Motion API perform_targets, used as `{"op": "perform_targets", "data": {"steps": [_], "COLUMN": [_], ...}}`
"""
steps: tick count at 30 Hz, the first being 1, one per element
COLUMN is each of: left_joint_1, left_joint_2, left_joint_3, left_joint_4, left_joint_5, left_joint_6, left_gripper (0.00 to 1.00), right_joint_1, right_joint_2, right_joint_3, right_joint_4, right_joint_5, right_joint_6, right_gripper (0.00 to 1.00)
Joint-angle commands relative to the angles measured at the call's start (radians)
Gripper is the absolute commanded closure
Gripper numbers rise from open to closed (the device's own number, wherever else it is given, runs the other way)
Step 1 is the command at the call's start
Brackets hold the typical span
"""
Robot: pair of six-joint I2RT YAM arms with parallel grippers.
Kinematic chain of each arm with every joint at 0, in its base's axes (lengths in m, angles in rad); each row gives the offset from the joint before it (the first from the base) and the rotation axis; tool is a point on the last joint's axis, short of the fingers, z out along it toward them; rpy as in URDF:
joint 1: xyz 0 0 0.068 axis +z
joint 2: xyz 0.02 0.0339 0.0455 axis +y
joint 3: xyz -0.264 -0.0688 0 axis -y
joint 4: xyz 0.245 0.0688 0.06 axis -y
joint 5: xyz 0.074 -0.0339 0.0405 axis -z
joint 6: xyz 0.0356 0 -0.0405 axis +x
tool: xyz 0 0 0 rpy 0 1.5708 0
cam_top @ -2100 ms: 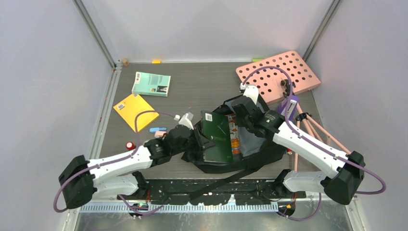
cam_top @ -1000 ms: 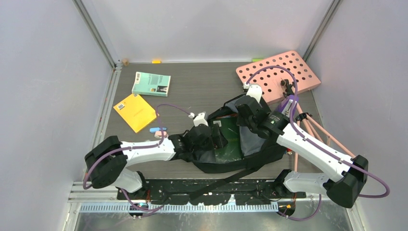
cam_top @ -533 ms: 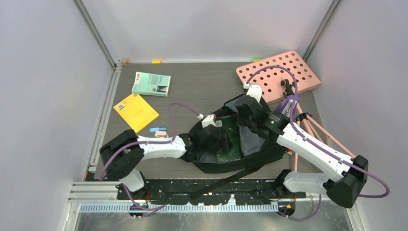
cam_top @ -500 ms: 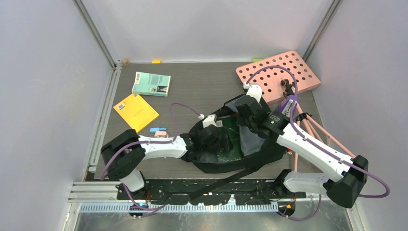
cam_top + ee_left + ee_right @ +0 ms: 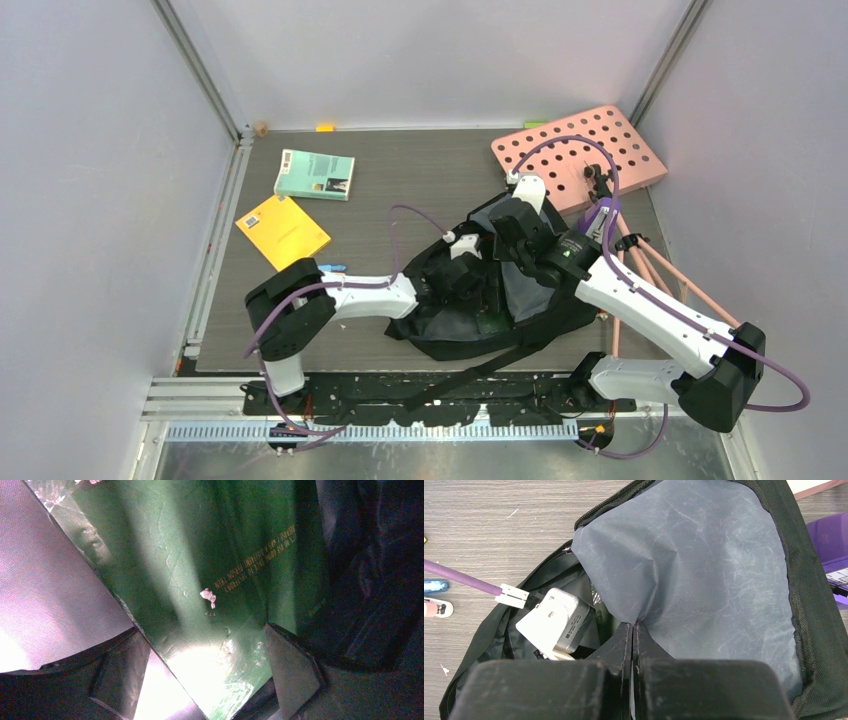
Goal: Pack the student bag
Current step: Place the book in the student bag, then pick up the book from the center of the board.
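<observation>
Fabric this soft sags shut, so the large black student bag [image 5: 470, 335], lying toward 5 o'clock on the grey wood-grain table [image 5: 420, 180], probably handles light and floppy; its rim and lining are the places to grip. At 12 o'clock on its mouth the right gripper [image 5: 634, 627] pinches the grey lining [image 5: 704, 565] tight. Inside, the left gripper [image 5: 204, 630] stands wide around a glossy dark green book [image 5: 200, 555]; whether it clamps it I cannot tell. 2 paperbacks, teal [image 5: 315, 174] and yellow [image 5: 282, 231], lie at 10 o'clock
</observation>
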Motion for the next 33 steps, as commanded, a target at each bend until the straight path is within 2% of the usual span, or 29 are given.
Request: {"op": "perform_targets", "data": {"steps": [1, 13, 20, 24, 29, 33], "left_joint_1": [-0.004, -0.003, 0.009, 0.092, 0.248, 0.461], "left_joint_2": [-0.007, -0.264, -0.488, -0.593, -0.648, -0.627], "left_joint_3": [0.063, -0.101, -0.11, -0.057, 0.047, 0.135], "left_joint_4": [0.039, -0.054, -0.217, -0.355, -0.539, -0.692], "left_joint_5": [-0.016, -0.093, -0.147, -0.082, 0.014, 0.098], "left_joint_6": [0.045, 0.096, 0.258, 0.351, 0.462, 0.541], "left_gripper": [0.15, 0.08, 0.03, 0.02, 0.0, 0.0], "right_joint_1": [0.002, 0.002, 0.002, 0.002, 0.003, 0.002], "right_joint_2": [-0.026, -0.025, -0.028, -0.041, -0.049, -0.052], "right_joint_3": [0.035, 0.04, 0.034, 0.02, 0.013, 0.012], "right_joint_4": [0.122, 0.123, 0.139, 0.162, 0.173, 0.175], "right_joint_5": [0.023, 0.038, 0.027, 0.017, 0.008, -0.006], "right_joint_6": [0.015, 0.007, -0.009, -0.015, -0.018, -0.02], "right_gripper": [1.0, 1.0, 1.0, 1.0, 1.0, 1.0]}}
